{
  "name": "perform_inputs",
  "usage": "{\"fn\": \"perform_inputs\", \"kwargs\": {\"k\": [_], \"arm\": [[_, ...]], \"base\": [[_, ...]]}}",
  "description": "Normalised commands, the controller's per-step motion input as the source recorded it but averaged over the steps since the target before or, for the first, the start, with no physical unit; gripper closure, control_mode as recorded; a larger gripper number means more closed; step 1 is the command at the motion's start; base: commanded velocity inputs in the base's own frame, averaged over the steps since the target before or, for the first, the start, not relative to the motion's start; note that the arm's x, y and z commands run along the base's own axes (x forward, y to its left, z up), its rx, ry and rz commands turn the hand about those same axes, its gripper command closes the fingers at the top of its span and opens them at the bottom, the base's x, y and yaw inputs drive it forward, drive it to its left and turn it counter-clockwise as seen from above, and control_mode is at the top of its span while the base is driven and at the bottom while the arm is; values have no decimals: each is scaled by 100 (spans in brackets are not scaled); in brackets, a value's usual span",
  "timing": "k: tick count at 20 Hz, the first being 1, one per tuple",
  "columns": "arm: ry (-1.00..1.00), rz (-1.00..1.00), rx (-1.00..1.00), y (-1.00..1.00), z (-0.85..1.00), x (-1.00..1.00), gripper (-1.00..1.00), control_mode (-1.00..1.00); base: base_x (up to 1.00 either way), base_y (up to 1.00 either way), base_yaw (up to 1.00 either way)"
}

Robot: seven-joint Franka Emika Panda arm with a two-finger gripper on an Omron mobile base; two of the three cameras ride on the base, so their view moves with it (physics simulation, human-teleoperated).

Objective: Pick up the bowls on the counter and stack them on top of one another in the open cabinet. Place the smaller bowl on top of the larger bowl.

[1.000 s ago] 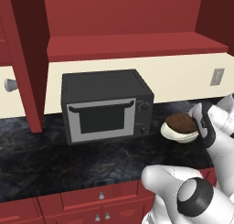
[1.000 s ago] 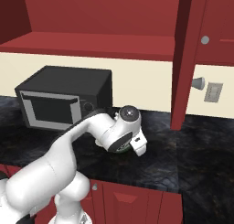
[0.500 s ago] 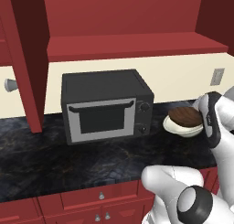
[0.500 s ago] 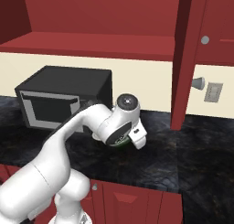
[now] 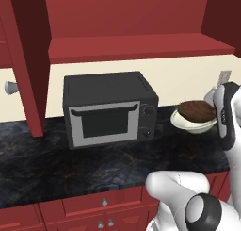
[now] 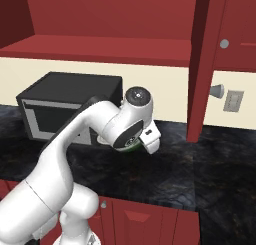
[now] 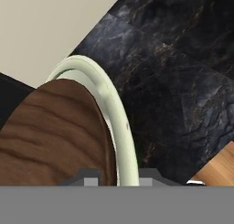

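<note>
The end effector [image 7: 118, 178] was nearly closed, its two dark fingertips set on either side of the pale rim of the cream bowl [image 7: 119, 127], one tip inside the rim and one outside, so it had hold of that bowl by its edge. The brown bowl [image 7: 55, 136] sat nested inside the cream bowl, just beside the inner fingertip, its wood-grained surface showing in the hand view.

In the left base view the cream bowl [image 5: 190, 124] with the brown bowl [image 5: 196, 110] in it appeared just to the left of the white hand, in front of the cream wall. The stack was clear of the bench [image 5: 94, 159]. In the right base view the hand covered nearly all of the bowls, and only a sliver of rim showed under it.

The microwave [image 5: 109, 108] stood on the bench beside the bowls, on the side away from the hand. The open cabinet [image 5: 136, 46] was above the end effector, its flat red shelf over the microwave and bowls. A wall outlet [image 5: 224, 78] was on the wall just above the hand. Red drawers [image 5: 101, 204] with silver knobs ran below the bench.
</note>
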Motion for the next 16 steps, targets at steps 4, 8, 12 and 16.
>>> {"fn": "perform_inputs", "kwargs": {"k": [4,8,12,16], "arm": [[0,0,0,2,54,-10,100,-100],[0,0,0,7,54,-16,100,-100],[0,0,0,5,51,-24,100,-100],[0,0,1,3,50,-29,100,-100]], "base": [[0,0,0],[0,0,0],[0,0,0],[0,0,0]]}}
